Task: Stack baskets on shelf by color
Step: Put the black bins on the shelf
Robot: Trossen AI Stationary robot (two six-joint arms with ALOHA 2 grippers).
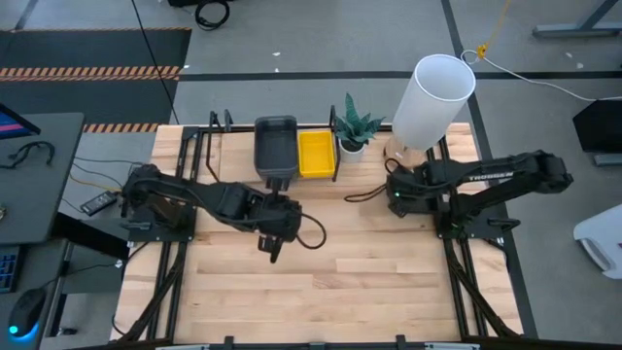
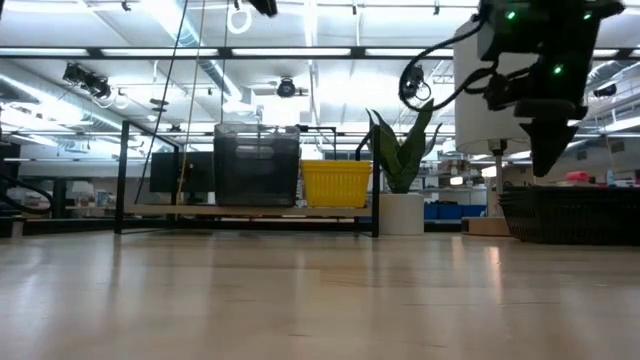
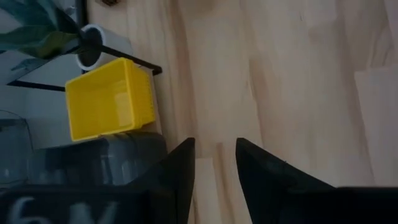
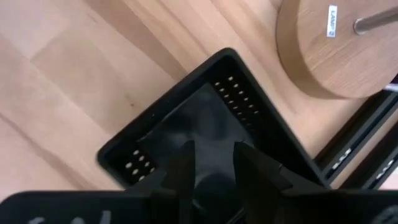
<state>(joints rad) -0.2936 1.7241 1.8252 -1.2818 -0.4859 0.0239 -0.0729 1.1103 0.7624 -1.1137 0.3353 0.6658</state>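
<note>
Grey basket [image 1: 275, 146] and yellow basket [image 1: 315, 154] shelved; my right claw [image 4: 211, 163] hangs slightly apart over the black basket [image 4: 205, 118].

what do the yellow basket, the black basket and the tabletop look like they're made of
Yellow basket: likely moulded plastic, with a smooth, even, opaque colour and ribbed walls.
Black basket: probably plastic too, matte, with small punched holes in its sides.
Tabletop: light wood in joined strips, with visible grain and seams and a satin sheen.
</note>
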